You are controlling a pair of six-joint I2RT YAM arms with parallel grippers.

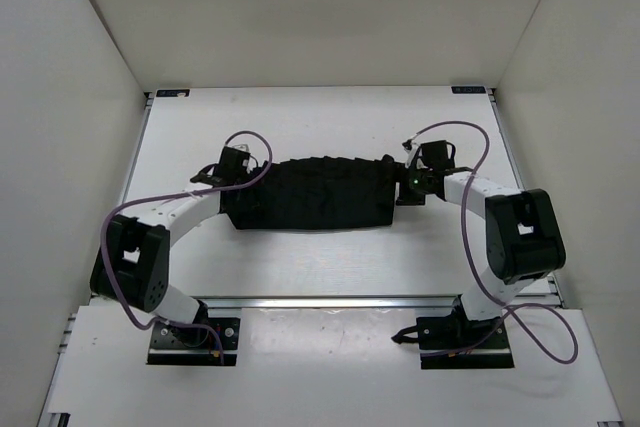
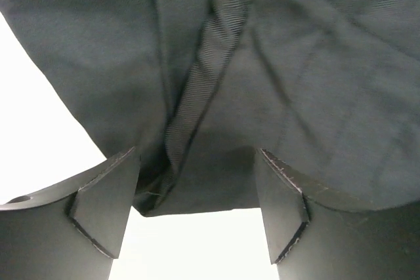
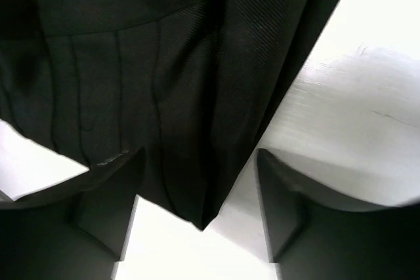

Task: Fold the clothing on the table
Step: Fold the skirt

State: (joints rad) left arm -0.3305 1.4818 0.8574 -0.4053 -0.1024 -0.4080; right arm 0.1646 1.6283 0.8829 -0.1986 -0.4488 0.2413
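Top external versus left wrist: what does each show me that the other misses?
Only top external shows the whole clothing lying as a wide rectangle on the table, the left hand at one end, the right hand at the other. Only left wrist shows a ribbed band in the fabric and its edge between that hand's open fingers. Both show black clothing on white table.

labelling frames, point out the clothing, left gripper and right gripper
clothing (image 1: pixel 310 197), top view, middle of the pleated fabric
left gripper (image 2: pixel 197 153), left wrist view, midway between fingertips
right gripper (image 3: pixel 201 155), right wrist view, midway between fingertips
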